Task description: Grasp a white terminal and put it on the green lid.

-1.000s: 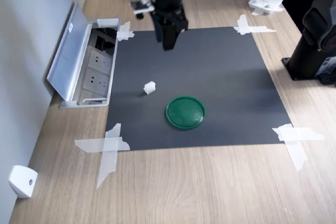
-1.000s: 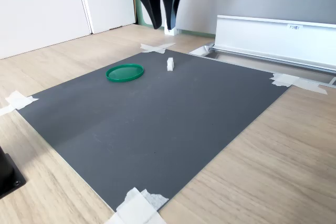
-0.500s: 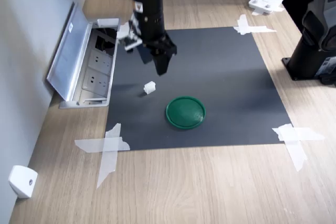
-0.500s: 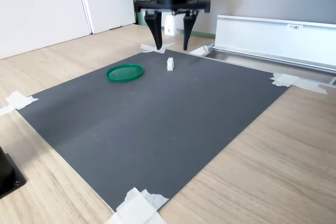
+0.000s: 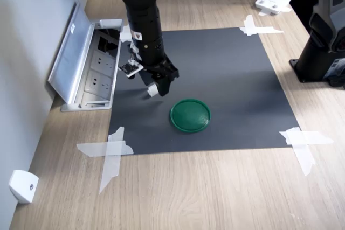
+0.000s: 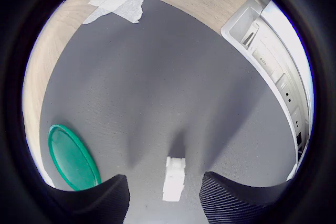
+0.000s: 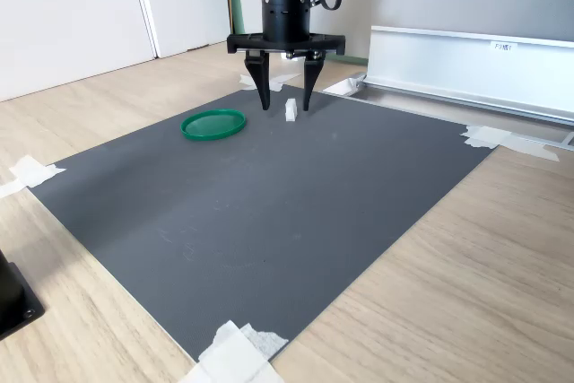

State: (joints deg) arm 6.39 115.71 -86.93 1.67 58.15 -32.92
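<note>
The pincer point(image 7: 287, 105) hangs wide over the white terminal point(image 7: 291, 110), one finger on each side and neither touching it, as the second exterior view shows best. The terminal sits on the dark mat point(image 5: 226, 79), with the green lid point(image 5: 190, 115) near it at about four o'clock in the first exterior view. To grasp well, the pincer should probably sink straight down until the ribbed fingers point(image 6: 231, 203) bracket the block's flat sides, then close gently and squarely; so small and light a piece could skid or twist out if one finger meets it first. The wrist view shows the terminal point(image 6: 174, 178) lying between the fingers but closer to one than the other, so a slight centring shift would help. Much is hard to judge: the arm hides a little of the terminal point(image 5: 153, 90) in the first exterior view, the fingertips are cut off in the wrist view, and how high they stand above the mat cannot be told for certain.
</note>
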